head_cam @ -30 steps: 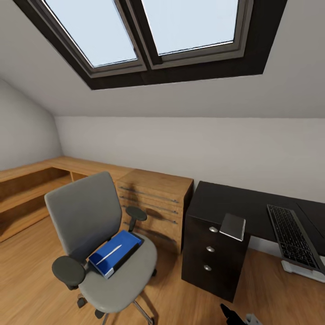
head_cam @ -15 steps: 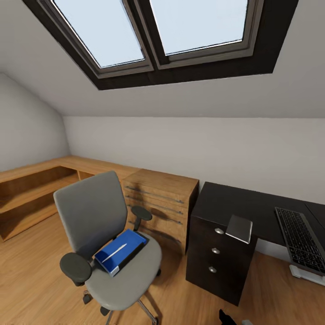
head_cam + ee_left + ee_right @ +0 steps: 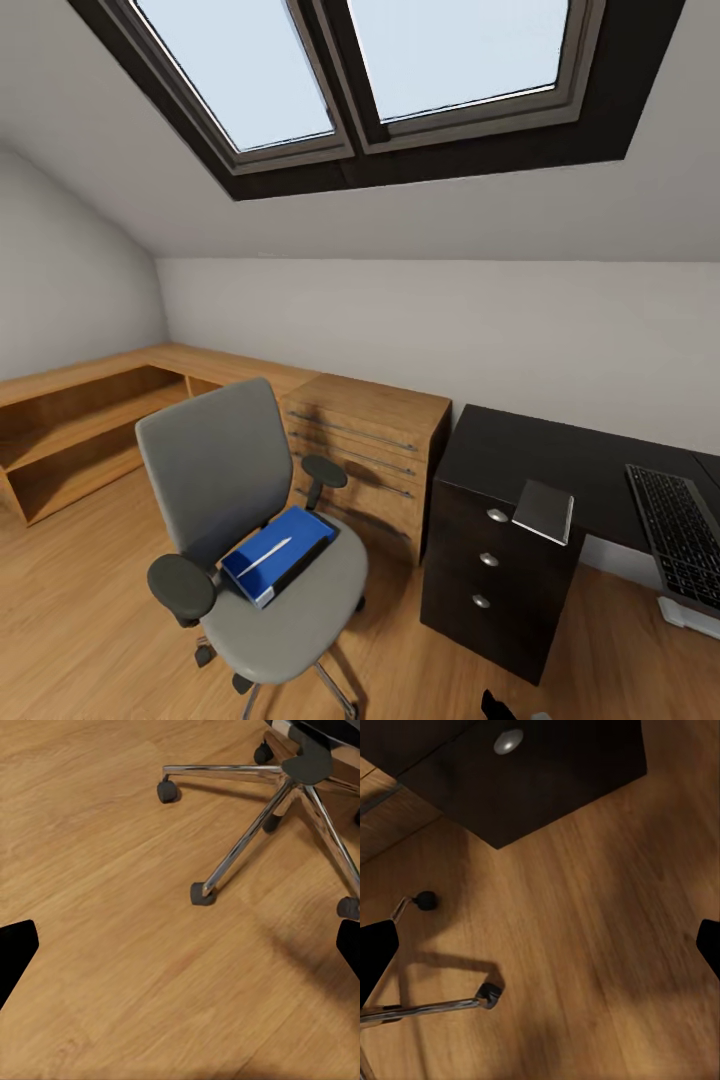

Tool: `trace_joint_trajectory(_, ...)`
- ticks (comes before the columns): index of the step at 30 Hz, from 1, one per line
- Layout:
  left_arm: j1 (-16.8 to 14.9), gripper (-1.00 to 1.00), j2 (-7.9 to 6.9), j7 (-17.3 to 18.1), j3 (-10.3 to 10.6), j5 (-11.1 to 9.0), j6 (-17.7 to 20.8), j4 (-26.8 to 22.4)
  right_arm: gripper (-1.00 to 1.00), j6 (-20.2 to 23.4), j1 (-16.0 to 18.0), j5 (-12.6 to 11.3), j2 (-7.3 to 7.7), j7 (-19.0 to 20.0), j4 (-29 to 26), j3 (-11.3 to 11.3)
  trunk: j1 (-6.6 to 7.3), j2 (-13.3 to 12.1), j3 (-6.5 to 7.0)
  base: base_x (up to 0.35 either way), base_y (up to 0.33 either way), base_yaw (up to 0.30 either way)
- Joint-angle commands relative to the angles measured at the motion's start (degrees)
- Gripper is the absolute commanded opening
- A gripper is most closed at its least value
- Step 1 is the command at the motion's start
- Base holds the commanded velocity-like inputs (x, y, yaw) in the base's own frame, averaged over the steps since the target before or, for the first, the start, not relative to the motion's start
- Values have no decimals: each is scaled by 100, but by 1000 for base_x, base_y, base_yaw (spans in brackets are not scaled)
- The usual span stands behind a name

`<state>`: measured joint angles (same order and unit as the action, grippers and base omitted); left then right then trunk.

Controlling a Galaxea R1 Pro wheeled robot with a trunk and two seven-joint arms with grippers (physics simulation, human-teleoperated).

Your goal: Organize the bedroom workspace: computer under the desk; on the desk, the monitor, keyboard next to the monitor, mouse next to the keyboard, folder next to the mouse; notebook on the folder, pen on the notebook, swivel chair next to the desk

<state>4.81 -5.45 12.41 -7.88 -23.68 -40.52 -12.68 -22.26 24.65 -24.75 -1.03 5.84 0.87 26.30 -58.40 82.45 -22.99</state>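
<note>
Both arms hang low, their wrist cameras looking down at the wood floor (image 3: 112, 967); the left tool (image 3: 180, 949) is spread wide, its two black fingertips (image 3: 16, 949) at opposite edges of the left wrist view, holding nothing and touching nothing; the right tool (image 3: 540, 949) is likewise spread wide and empty, its fingertips (image 3: 376, 949) far apart over bare floor.

From the head view, the swivel chair (image 3: 215, 470) stands on the floor, apart from the worktop (image 3: 520, 455), beside a low light-wood cabinet (image 3: 365, 450); it is grey and padded with black armrests; its chrome star base with castors (image 3: 247, 840) shows in the left wrist view. The bright blue folder (image 3: 290, 540) lies flat on the chair seat, white page edges facing forward, with a slim white pen (image 3: 265, 556) lying on top of it.

The worktop is glossy black with black drawers bearing round silver knobs (image 3: 497, 515); a thin grey notebook (image 3: 544, 510) rests at its front corner above the drawers, overhanging the edge; the black keyboard (image 3: 685, 535) lies along the front edge further right, cut off by the frame.
</note>
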Motion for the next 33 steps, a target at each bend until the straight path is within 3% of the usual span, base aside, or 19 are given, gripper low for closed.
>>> trace_joint_trajectory(1,2,100,3,62,-28,-40,8,-8,100,-61,5,-62,-2,45,10,6,0,3,-5,0,0,26)
trace_joint_trajectory(25,2,100,9,77,14,-31,9,203,100,-349,5,-53,-67,38,10,3,0,3,-5,0,0,4)
trace_joint_trajectory(33,2,100,9,78,8,-33,9,213,100,-349,5,-48,-59,46,9,-2,0,3,-5,0,0,-225)
